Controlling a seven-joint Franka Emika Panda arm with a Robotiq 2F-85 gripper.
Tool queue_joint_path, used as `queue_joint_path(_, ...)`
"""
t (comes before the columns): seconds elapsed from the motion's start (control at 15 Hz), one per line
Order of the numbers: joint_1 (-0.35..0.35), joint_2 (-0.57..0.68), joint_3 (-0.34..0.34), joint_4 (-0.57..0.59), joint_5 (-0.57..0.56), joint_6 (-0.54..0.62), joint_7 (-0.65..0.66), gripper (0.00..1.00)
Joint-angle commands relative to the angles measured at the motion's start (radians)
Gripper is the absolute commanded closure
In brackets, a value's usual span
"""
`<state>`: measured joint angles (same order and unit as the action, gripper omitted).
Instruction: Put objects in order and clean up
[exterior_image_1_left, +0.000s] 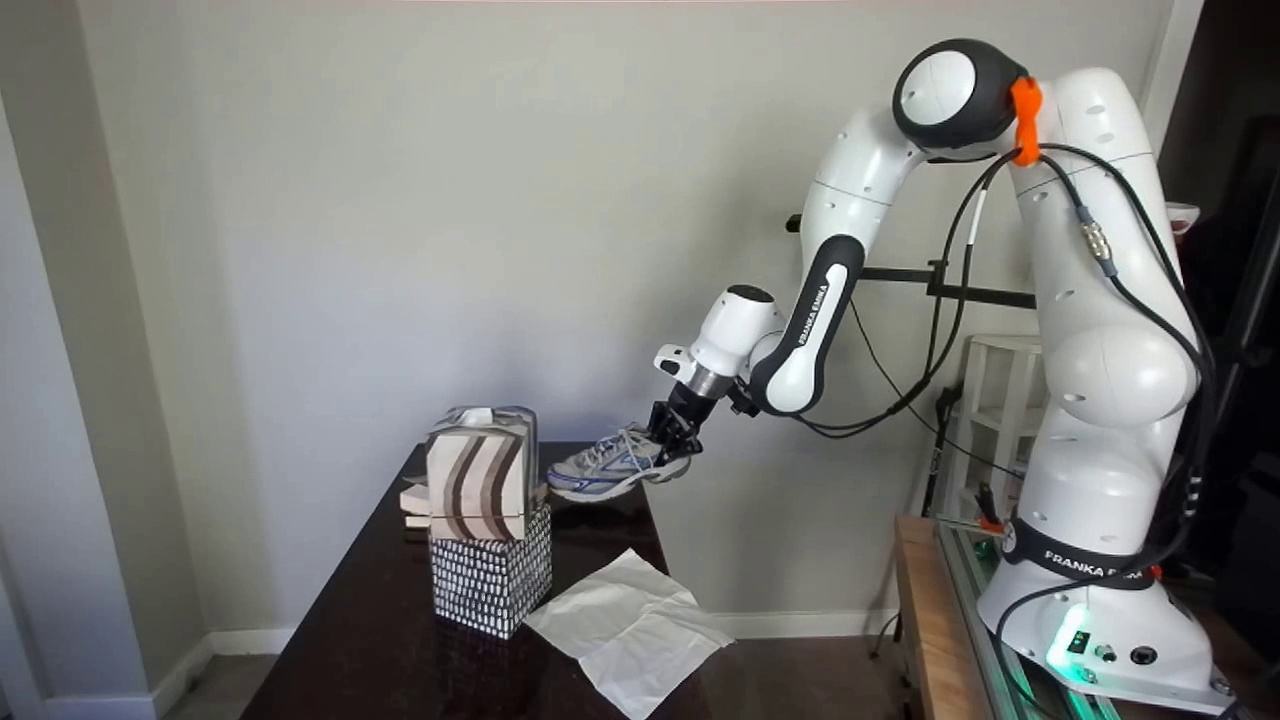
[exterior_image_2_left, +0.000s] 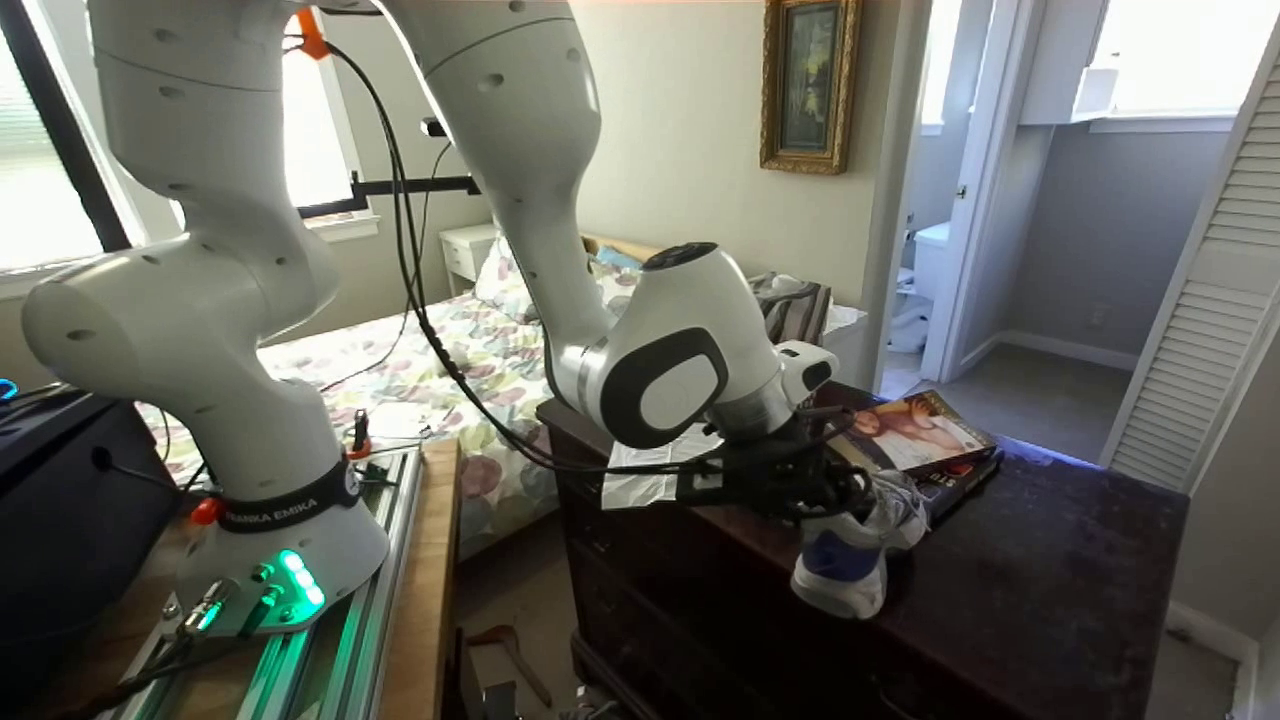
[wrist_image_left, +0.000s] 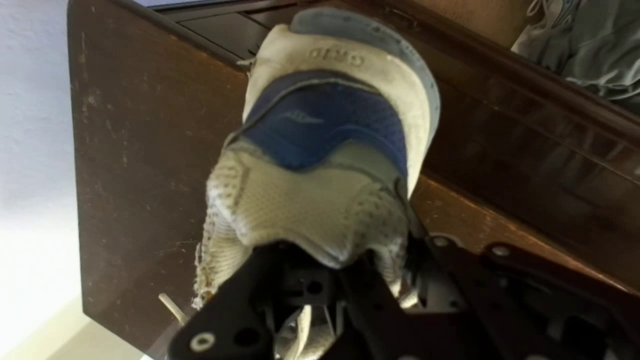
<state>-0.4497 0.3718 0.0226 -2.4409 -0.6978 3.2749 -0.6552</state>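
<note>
In an exterior view, on the dresser (exterior_image_1_left: 350, 640), stacked books (exterior_image_1_left: 414, 499) are partly hidden by a patterned box (exterior_image_1_left: 490, 580), which is topped by a striped bundle (exterior_image_1_left: 475, 485). By these the way is partly blocked just left of the shoe (exterior_image_1_left: 605, 465), whose heel is held out past the dresser's edge. Paper (exterior_image_1_left: 630, 625) is draped over the same edge, just beside the box. By the gripper (exterior_image_1_left: 668, 438), the shoe's collar is clamped. Farther right, the arm (exterior_image_1_left: 1090, 420) is carried by a bench (exterior_image_1_left: 935, 610).
</note>
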Motion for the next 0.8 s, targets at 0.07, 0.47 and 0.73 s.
queue_joint_path(0.07, -0.169, -0.074, 0.143, -0.055, -0.073, -0.04, -0.125, 0.97)
queue_joint_path(0.47, -0.488, 0.049, 0.499, -0.006, -0.081, -0.091, -0.362, 0.97)
queue_joint_path(0.73, -0.67, 0.113, 0.693, 0.042, -0.036, -0.26, -0.548, 0.97)
